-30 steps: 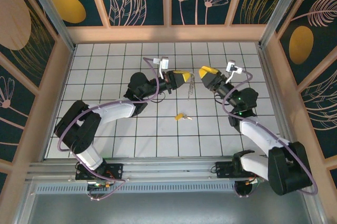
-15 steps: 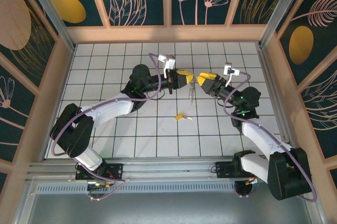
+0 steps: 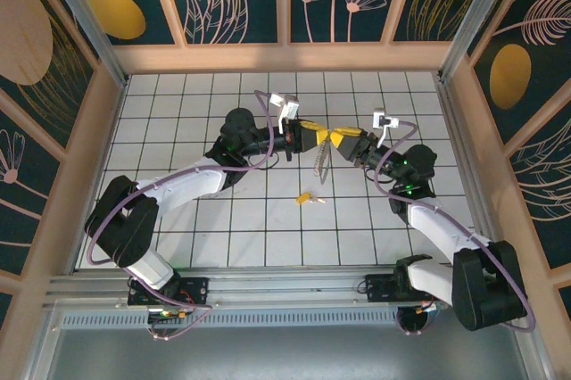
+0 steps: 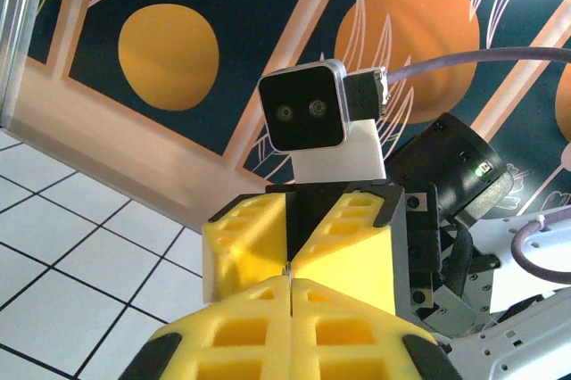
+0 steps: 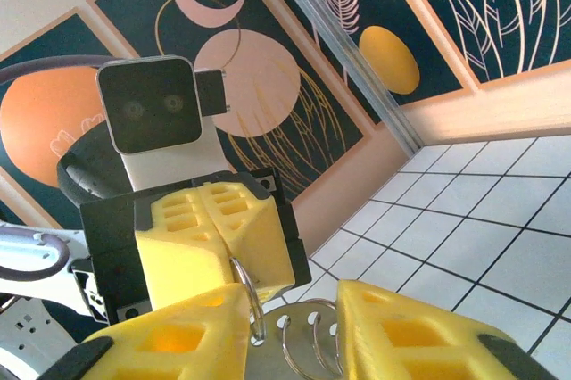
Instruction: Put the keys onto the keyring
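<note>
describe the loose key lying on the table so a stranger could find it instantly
On the white tiled table, find where the left gripper and right gripper meet near the middle. A little nearer the arm bases, the key lies flat, alone on the tiles. Its yellow head sets it apart from the silvery keyring hanging between the grippers.

Both arms are the same build. Left arm [image 3: 192, 185]: white link shells, black joint housings, black base plate [image 3: 169, 291] with thin wires. Right arm [image 3: 442, 228]: same white-and-black scheme. Its black wrist joint [image 4: 446, 166] is round and carries 2 small green lights. A lilac-grey cable [image 4: 482, 56] runs along each arm. The fingers [image 4: 343, 260] are bright yellow wedges moulded with square pockets, on black backing. Wrist camera [image 4: 303, 112]: dark face, silver rim, 2 lenses, white bracket [image 4: 343, 152].
</note>
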